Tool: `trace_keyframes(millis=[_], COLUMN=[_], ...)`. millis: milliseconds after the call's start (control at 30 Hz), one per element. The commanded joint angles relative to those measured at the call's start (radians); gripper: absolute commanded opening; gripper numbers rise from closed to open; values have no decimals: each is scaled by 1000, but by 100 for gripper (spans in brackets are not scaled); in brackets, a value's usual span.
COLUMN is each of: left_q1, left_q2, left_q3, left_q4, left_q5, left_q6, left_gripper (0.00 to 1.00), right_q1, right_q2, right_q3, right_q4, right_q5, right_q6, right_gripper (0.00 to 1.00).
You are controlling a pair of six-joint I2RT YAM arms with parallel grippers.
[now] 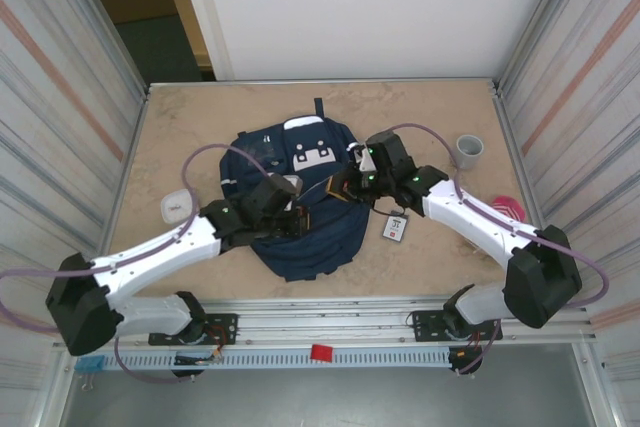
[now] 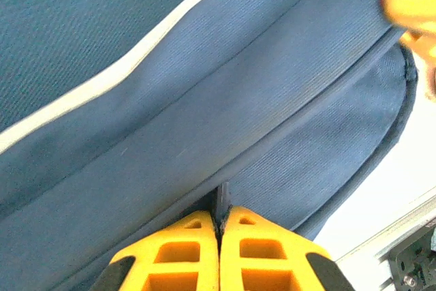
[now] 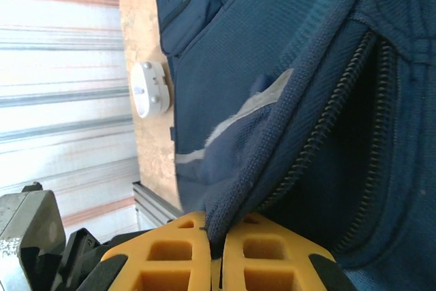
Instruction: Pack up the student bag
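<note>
Tabletop [image 1: 200,127]: beige, marbled. Striped, cloth-like side walls [image 1: 60,97], white panel [image 1: 380,7] at the back.

Student bag [image 1: 320,247]: flat on its back mid-tabletop, between the two arms. Navy fabric, white patches near the far end, thin pale stripe across one panel, piped seams. Right wrist view has the zipper [image 3: 327,117] teeth parted with a dark gap behind them; what's inside isn't readable.

Left gripper [image 2: 219,221]: yellow fingers closed, pinching a thin dark fold of the bag at a seam near its middle.

Right gripper [image 3: 208,226]: closed on the bag's zipper edge, right side.

Grey cup [image 1: 469,150]: upright, far right, well apart from the bag; can't tell contents.

White rounded gadget [image 1: 177,206]: on the tabletop left of the bag.

Small white tag [image 1: 394,228] with dark print: just right of the bag.
</note>
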Motion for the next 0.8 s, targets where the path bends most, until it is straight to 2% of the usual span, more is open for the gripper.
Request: trace_keyframes(millis=[0, 100, 300, 333, 367, 400, 433, 567, 700, 767], left_q1=[41, 70, 157, 170, 177, 182, 184, 185, 188, 193], left_q2=[-102, -183, -256, -262, -268, -273, -277, -278, -286, -290], left_q3=[-74, -121, -159, -164, -167, -175, -181, -199, -188, -179], left_q4=[-166, -204, -202, -177, -147, -100, -60, 9, 26, 22], left_q5=[-129, -130, -74, -46, -14, 30, 73, 155, 168, 159], left_q6=[-22, -17, 36, 54, 71, 97, 116, 158, 196, 199], left_gripper=[0, 0, 0, 0, 0, 0, 0, 0, 0, 0], right_q1=[-84, -133, -153, -149, -140, -127, -114, -72, 43, 138], right_q2=[-49, -38, -27, -35, -49, -76, -114, -249, -261, -225], right_q3=[42, 53, 66, 70, 76, 85, 91, 27, -19, -26], right_q4=[-32, -47, -42, -36, -36, -50, -64, 23, 67, 42], right_q5=[-22, -59, -89, -89, -80, -46, 6, 104, 86, 142], right_q6=[-76, -96, -108, -127, -162, -223, -294, -586, -1068, -1341], right_gripper=[0, 0, 0, 13, 33, 52, 59, 66, 69, 69])
